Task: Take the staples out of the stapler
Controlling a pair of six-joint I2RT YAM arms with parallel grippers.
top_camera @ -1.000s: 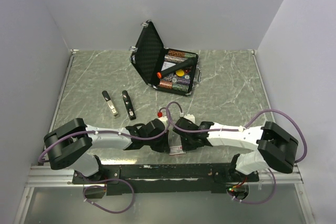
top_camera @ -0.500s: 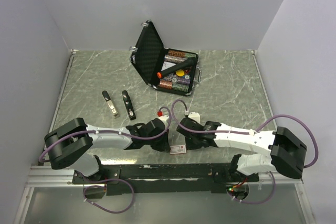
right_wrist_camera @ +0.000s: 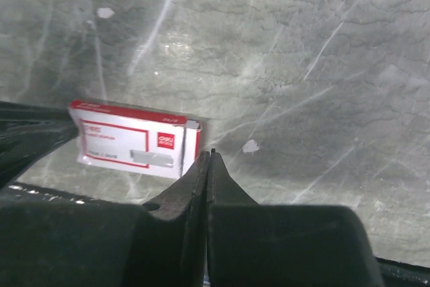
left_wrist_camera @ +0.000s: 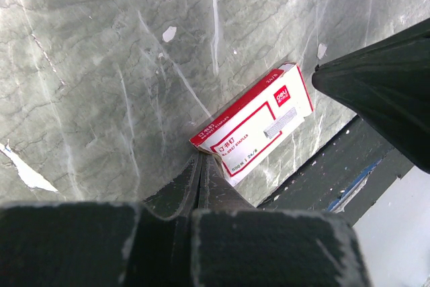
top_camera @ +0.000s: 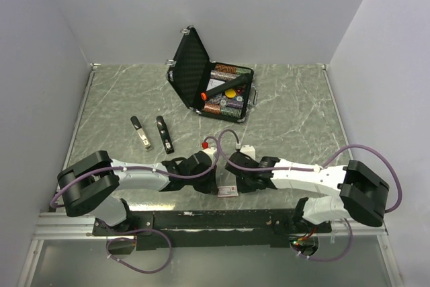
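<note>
Top external view: both arms reach to a small white and red box (top_camera: 227, 191) at the near edge of the table (top_camera: 295, 112). The stapler (top_camera: 164, 134) lies beyond the box and to its left, well apart from it. It shows as two slim dark pieces side by side, one with pale metal showing; whether they are joined cannot be told. An open black case (top_camera: 190, 65) stands farther beyond the box.

Left wrist view: the left gripper (left_wrist_camera: 201, 166) has its fingers pressed together, pinching a corner of the box (left_wrist_camera: 255, 126).

Right wrist view: the right gripper (right_wrist_camera: 210, 159) is likewise pressed together but empty-handed, its tip just beside the end of the box (right_wrist_camera: 134, 140).

No loose staples can be made out in any view, nor whether any sit in the stapler's rail.

Judged step: the arms attend to the box, not the stapler, so unloading is not in hand now. The next move would take the right gripper back to the right end of the box. Later one gripper would steady the stapler while the other draws out the strip.
</note>
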